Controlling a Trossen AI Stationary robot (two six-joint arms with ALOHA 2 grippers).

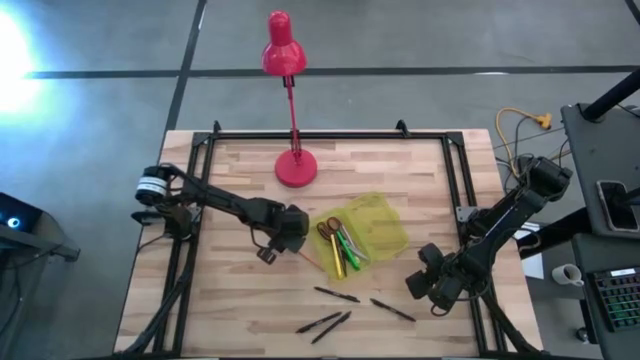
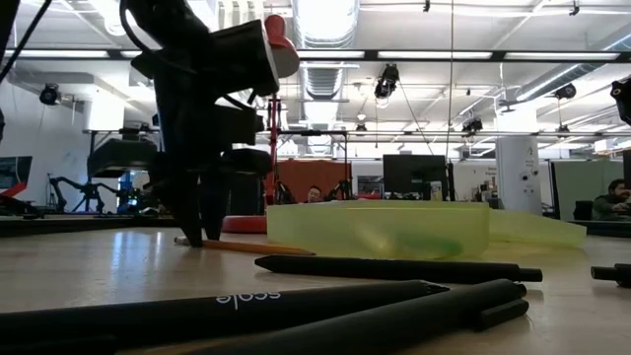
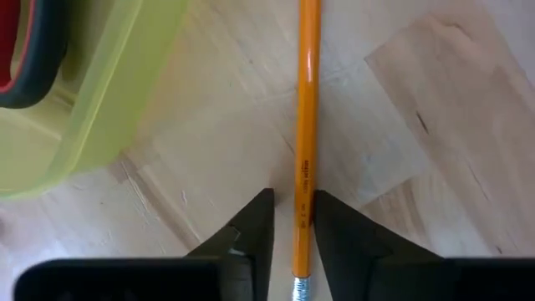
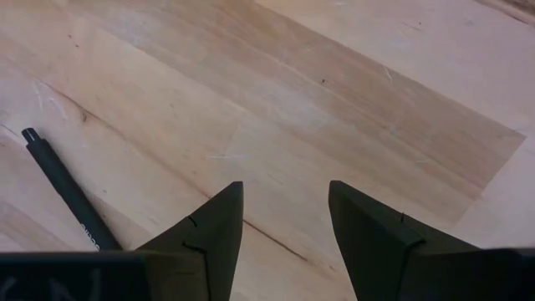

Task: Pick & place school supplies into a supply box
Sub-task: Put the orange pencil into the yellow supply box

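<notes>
An orange pencil [image 3: 306,100] lies flat on the wooden table just left of the yellow-green supply box [image 1: 385,228], also low in the low view [image 2: 246,247]. The open box holds red-handled scissors [image 1: 328,230], a green marker [image 1: 350,247] and a yellow marker [image 1: 337,258]. My left gripper [image 3: 294,205] points down over the orange pencil near its metal-capped end, one finger on each side, with a narrow gap. My right gripper [image 1: 430,285] hangs open over bare wood at the right, with a black pen [image 4: 63,192] beside it. My left gripper comes from above, pointing down, its fingers standing across the orange pencil near its metal-capped end [image 3: 303,251]. One finger [image 3: 330,219] is right at the pencil's side and the other [image 3: 255,219] stands a little off. I cannot tell whether either touches. The pencil lies on the table.
Several black pens [image 1: 337,294] lie near the table's front edge, between the two arms. A red desk lamp [image 1: 295,165] stands at the far middle. A black frame [image 1: 330,135] runs along the table's edges.
</notes>
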